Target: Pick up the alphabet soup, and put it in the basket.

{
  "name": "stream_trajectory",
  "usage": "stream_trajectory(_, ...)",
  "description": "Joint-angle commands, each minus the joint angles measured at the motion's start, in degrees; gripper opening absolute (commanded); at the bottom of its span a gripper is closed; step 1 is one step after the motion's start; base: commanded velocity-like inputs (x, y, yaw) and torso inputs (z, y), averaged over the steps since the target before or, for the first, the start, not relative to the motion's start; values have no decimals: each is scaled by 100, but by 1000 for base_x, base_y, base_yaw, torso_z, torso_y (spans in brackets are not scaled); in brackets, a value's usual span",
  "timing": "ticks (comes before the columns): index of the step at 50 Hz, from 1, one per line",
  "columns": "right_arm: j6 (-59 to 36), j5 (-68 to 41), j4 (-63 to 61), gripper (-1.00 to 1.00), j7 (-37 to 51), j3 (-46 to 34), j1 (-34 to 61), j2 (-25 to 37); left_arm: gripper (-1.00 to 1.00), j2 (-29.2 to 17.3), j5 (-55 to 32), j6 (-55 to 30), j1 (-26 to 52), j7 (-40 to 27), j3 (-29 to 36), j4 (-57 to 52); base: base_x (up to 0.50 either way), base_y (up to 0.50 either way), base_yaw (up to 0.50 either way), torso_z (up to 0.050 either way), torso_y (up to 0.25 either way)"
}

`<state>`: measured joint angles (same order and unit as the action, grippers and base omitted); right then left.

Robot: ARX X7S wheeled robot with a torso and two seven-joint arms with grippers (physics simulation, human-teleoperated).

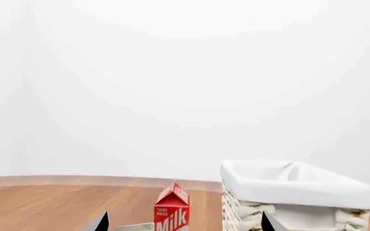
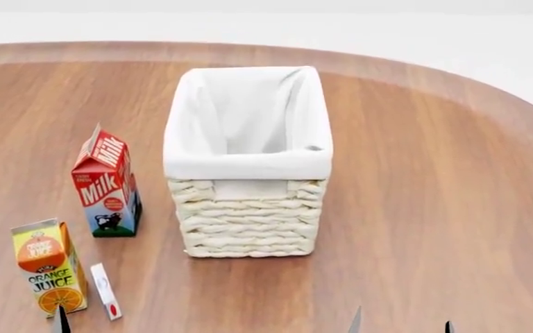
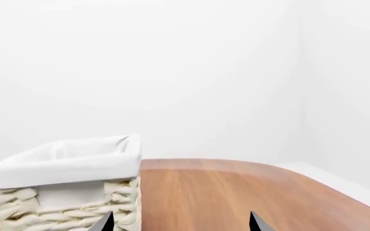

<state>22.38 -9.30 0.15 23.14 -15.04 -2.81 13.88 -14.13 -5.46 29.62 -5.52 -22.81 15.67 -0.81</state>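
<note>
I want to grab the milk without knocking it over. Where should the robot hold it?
Probably its two flat side walls, just under the sloped top. The milk carton stands upright, so fingers could drop straight down from above. That way also avoids the orange juice carton close in front and the basket beside it.

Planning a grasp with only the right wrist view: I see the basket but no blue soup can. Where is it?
Observer: No soup can shows in any view right now.
Operator: What's the red sliver beside the basket?
Observer: A milk carton, upright on the robot's left of the basket.
Operator: Anything else over there?
Observer: An orange juice carton stands nearer the robot, with a small white packet lying beside it.
</note>
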Motion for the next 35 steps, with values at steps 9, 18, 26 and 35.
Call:
stream_trajectory(9,41,-1,31,100,48,-35,14,26,100,-34,-27,10,14,-40,33,4,184,0,0,0,0)
stream_trajectory(18,44,-10,41,100,70,-48,25,37,100,-44,-26,23,23,-53,53,22,183,0,0,0,0)
stream_trajectory(26,29,-25,62,100,85,-62,51,46,100,-58,-21,15,15,-76,68,-1,186,0,0,0,0)
stream_trajectory(35,47,-37,60,100,99,-79,51,60,100,-72,-20,18,11,-98,86,-10,184,0,0,0,2)
